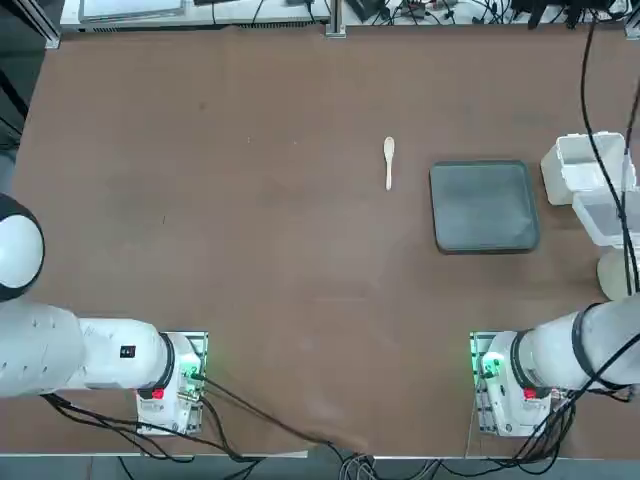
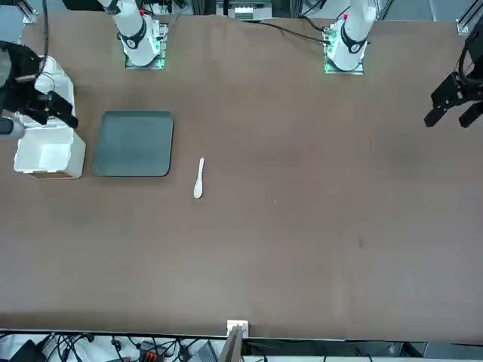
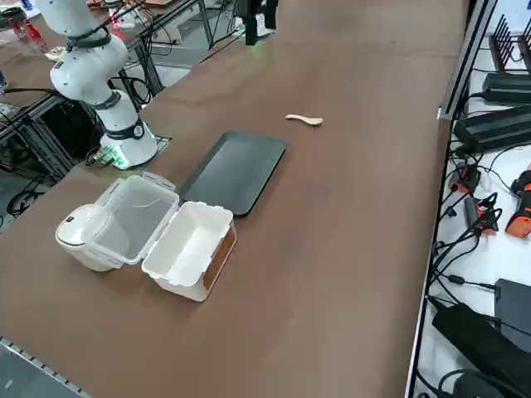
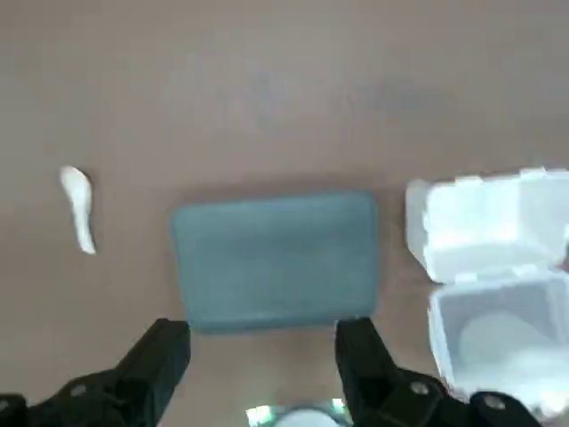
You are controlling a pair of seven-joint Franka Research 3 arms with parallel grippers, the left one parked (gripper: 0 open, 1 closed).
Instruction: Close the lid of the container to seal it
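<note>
Right wrist view shows the right gripper (image 4: 263, 331) above the table (image 4: 267, 98), jaws spread and empty, while the lid (image 4: 498, 334) lies open on the near side of the container (image 4: 484, 227), right of the tray (image 4: 277, 262); an off-centre push could skid the light, unbraced box.

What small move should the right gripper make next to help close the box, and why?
Probably, the right gripper should shift sideways, fingers still apart, from above the grey tray towards the free edge of the open lid, because the lid lies folded back beside the box and nothing is gripped.
</note>
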